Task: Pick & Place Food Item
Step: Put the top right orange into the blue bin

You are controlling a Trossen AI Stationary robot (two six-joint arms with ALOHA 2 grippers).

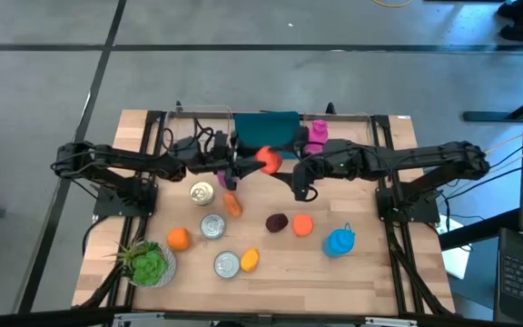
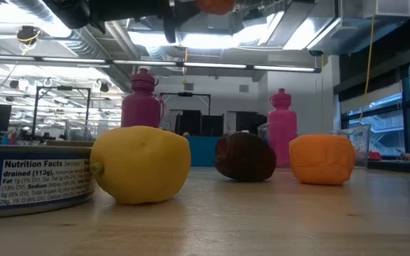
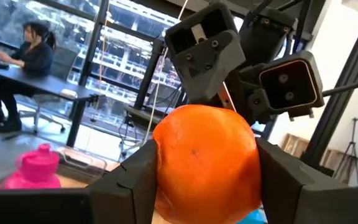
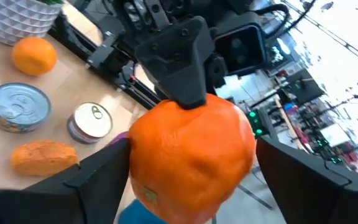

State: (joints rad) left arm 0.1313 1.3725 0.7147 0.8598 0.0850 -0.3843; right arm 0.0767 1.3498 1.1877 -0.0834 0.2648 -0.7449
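High view: both arms meet above the table's rear middle, w/ an orange fruit (image 1: 268,159) between them, in front of the teal bin (image 1: 265,125). Left gripper (image 1: 243,165) sits at the fruit's left side, right gripper (image 1: 291,169) at its right. On the wood table (image 1: 379,272): two cans (image 1: 202,192) nr centre-left, a third can (image 1: 227,263) beside a lemon (image 1: 249,260), a dark fruit (image 1: 277,222), an orange block (image 1: 302,224), blue jug (image 1: 339,241), potted plant (image 1: 148,263), pink bottle (image 1: 317,134) at the rear.

Low view: lemon, dark fruit and orange block sit on the wood; the held fruit barely shows at the top edge, well clear of the table.

Left wrist view: left fingers (image 3: 135,174) press against both sides of the fruit, clamped on it. A person sits at a desk in the bkgd.

Right wrist view: right fingers (image 4: 104,171) flank the fruit w/ what looks like a gap each side, so prob. released, though the angle is poor. Left gripper grips it from the far side.
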